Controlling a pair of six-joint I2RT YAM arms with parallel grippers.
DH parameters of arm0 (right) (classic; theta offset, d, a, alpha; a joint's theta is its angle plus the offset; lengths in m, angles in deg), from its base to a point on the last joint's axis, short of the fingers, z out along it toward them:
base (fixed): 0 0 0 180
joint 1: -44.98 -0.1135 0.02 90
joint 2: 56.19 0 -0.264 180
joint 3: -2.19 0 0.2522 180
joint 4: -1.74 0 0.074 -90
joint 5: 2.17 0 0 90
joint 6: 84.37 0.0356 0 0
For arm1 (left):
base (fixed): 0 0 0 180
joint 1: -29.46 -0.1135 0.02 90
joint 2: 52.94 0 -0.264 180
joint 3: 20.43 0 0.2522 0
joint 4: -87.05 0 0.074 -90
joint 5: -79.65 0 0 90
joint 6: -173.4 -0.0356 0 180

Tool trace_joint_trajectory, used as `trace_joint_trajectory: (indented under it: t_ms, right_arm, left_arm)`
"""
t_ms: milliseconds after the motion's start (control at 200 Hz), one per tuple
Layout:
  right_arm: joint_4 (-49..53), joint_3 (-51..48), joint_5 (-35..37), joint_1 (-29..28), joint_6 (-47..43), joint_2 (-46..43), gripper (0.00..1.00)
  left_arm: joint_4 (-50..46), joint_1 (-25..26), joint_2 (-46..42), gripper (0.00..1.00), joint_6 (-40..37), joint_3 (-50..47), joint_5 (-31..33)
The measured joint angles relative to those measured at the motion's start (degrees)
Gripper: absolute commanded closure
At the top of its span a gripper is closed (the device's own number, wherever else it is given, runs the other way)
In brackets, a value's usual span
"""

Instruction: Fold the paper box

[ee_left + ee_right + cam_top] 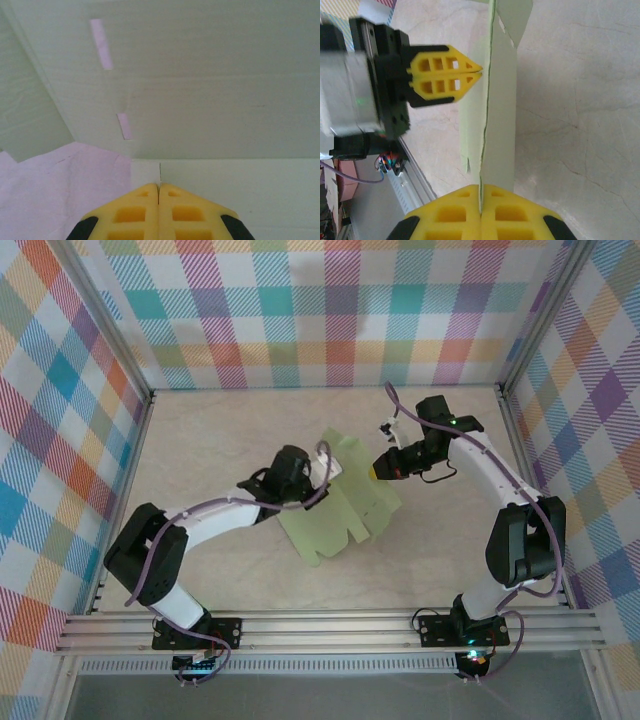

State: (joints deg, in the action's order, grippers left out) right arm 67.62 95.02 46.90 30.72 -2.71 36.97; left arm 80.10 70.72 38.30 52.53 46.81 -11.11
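The pale green flat card sheet of the paper box has 1 panel standing up. It forms a wall between the closed left end effector and the closed right end effector, which pinches its edge. The white left arm and white right arm block the sheet's flanks. The beige marbled tabletop lies open far left and along the back, hemmed by 3 plaid-cloth walls and the near aluminium rail.

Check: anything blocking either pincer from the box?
Nothing visible. The right pincer is shut on an upright edge of the box; the left pincer is shut, tips at that panel.
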Motion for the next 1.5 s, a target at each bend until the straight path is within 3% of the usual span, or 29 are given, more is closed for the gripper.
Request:
trace_joint_trajectory:
  t_ms: [205,380,420,510,655,855,945,1120,1250,1500]
  right_arm:
    - [0.20,0.00,-0.02,0.00,0.00,0.00,1.00]
    - [-0.22,0.00,0.00,0.00,0.00,0.00,1.00]
    - [-0.31,0.00,0.00,0.00,0.00,-0.02,1.00]
    - [-1.16,0.00,0.31,0.00,-0.02,-0.11,1.00]
    - [-3.10,0.00,2.23,0.00,0.02,-1.03,1.00]
    - [-3.89,-0.02,8.33,0.00,0.04,-1.64,1.00]
    - [-4.79,-0.17,10.84,0.00,0.20,-1.64,1.00]
    - [-5.64,-0.63,14.29,-0.26,0.02,-1.44,1.00]
    - [-5.44,-0.63,18.34,-1.55,-0.68,0.57,1.00]
    - [-3.69,0.22,32.24,-7.54,-1.51,6.88,1.00]
  left_arm:
    - [5.84,5.68,1.79,1.00,-6.34,-1.68,14.51]
    - [8.26,6.73,3.19,0.95,-7.72,-1.70,17.38]
    - [8.33,6.47,3.17,0.88,-7.21,-1.68,16.92]
    - [7.91,5.42,3.10,0.59,-4.96,-1.68,14.53]
    - [7.32,2.67,0.74,0.47,0.33,-2.40,7.98]
    - [8.24,-2.99,-8.09,0.11,10.58,-5.40,0.31]
    - [10.12,-4.68,-12.26,0.04,16.04,-7.28,-2.21]
    - [13.27,-8.57,-17.31,0.00,24.87,-11.56,-5.81]
    - [13.55,-14.88,-16.92,0.00,30.58,-13.62,-7.74]
    - [13.55,-21.59,-12.85,0.00,36.09,-13.75,-9.44]
